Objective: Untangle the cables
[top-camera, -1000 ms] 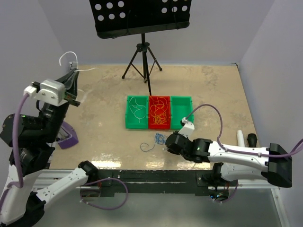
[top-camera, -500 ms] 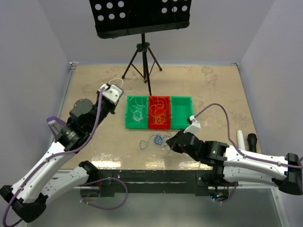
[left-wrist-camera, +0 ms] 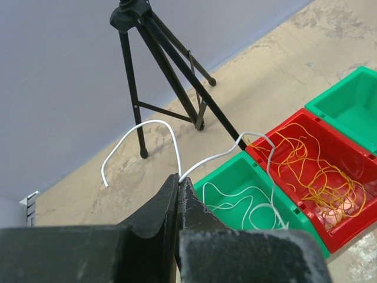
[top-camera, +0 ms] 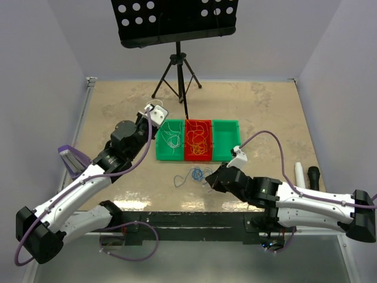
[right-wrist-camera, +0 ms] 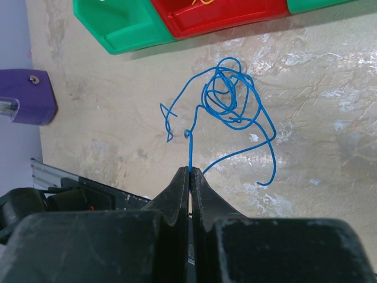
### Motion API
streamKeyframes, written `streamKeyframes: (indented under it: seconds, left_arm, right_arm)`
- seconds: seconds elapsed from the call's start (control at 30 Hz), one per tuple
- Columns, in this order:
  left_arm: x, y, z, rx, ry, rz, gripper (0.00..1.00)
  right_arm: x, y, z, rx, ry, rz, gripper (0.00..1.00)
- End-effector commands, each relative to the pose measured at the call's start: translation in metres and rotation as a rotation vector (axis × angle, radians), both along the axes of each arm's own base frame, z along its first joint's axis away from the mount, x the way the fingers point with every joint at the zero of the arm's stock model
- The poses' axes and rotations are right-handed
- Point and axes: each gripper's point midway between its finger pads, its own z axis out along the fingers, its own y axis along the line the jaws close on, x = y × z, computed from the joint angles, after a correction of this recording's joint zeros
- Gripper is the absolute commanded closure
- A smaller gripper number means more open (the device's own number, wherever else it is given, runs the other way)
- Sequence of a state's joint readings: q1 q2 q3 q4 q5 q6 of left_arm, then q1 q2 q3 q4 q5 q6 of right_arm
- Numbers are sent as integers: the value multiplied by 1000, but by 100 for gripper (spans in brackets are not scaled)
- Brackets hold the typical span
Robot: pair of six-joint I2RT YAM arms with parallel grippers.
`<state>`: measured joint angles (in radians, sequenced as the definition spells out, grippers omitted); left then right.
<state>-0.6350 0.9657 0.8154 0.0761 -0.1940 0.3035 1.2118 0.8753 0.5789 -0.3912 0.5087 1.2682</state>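
The left fingers (left-wrist-camera: 160, 205) clamp a white cable (left-wrist-camera: 154, 122), the right fingers (right-wrist-camera: 175, 190) a blue cable (right-wrist-camera: 225, 94), gripped ends hidden between them.

The blue cable (right-wrist-camera: 225, 94), a loose knotted tangle, lies just in front of the red bin (top-camera: 198, 157). Thin orange cables (left-wrist-camera: 312, 168) pile inside that bin. The white cable (left-wrist-camera: 150, 121) arcs raised, just left of it.

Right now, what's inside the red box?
A loose tangle of orange wires lies in the red box, spread over most of its floor. Nothing else shows, but the floor right under the thickest knot is covered.
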Motion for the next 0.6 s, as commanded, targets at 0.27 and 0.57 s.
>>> streamKeyframes:
  seconds: [0.27,0.57]
  left_arm:
    - [26,4,-11,-7,-20,100,100]
    - [41,3,-119,117,324,111,100]
  right_arm:
    - [-1,6,3,52,-21,15,100]
    - [4,9,11,37,-42,12,100]
